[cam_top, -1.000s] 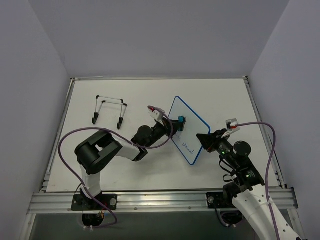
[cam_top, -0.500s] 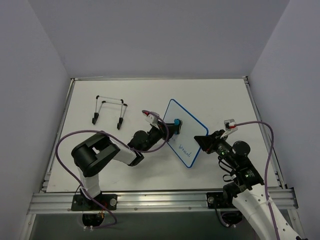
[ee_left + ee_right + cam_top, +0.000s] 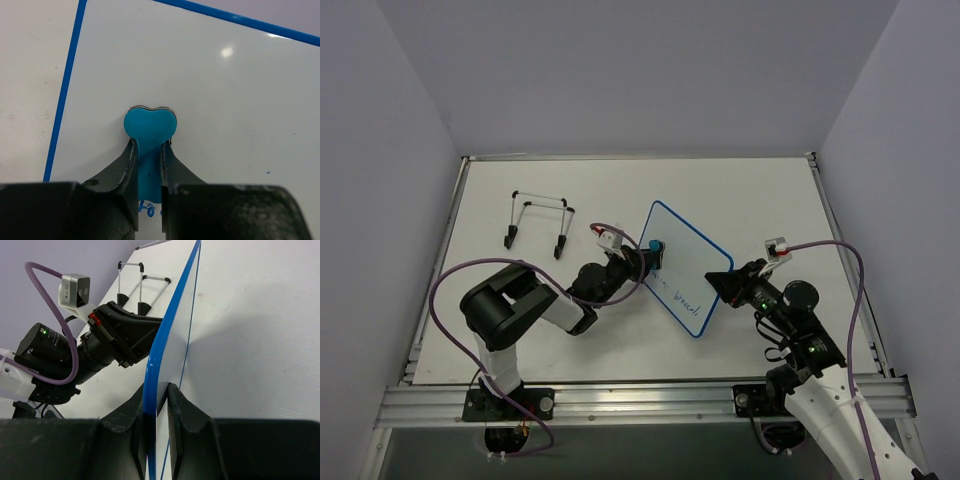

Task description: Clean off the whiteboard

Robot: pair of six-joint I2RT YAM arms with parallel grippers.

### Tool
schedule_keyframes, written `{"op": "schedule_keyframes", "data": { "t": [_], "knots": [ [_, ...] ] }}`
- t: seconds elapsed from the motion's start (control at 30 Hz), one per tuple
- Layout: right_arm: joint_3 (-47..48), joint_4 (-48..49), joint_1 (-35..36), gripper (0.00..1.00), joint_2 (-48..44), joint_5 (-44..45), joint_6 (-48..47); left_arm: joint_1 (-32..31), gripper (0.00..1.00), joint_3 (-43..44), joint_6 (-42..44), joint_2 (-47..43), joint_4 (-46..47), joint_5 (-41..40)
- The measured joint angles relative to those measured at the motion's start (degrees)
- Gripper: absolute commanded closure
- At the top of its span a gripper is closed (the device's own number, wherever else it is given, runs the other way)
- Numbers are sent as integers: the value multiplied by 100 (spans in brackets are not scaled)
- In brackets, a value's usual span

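**A:** Where is the whiteboard (image 3: 686,266)?

**B:** Right of centre on the table (image 3: 770,200), tilted, with its right side lifted. The right gripper (image 3: 157,397) pinches the thin blue rim there, jaws narrow on the edge.

**A:** And the left gripper (image 3: 149,150)?

**B:** It is clamped on the eraser (image 3: 150,124). The eraser's head presses the board face near the left rim, and blue writing lies just below it, toward the near corner.

**A:** Room to move?

**B:** Bare board stretches above and right of the eraser. Open table lies behind the board and to its right. The stand (image 3: 540,199) sits well apart, at the far left.
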Motion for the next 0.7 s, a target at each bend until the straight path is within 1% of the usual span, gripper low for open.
{"op": "schedule_keyframes", "data": {
  "t": [0.27, 0.5, 0.7],
  "knots": [
    [0, 144, 9, 100, 114, 4, 24, 22, 98, -393, -170, 402, 470, -203],
    [0, 269, 9, 100, 144, 133, -72, 61, 98, -424, -448, 1014, 535, -273],
    [0, 404, 9, 100, 227, 131, -109, -44, 98, -409, -474, 1049, 603, -476]
  ]
}}
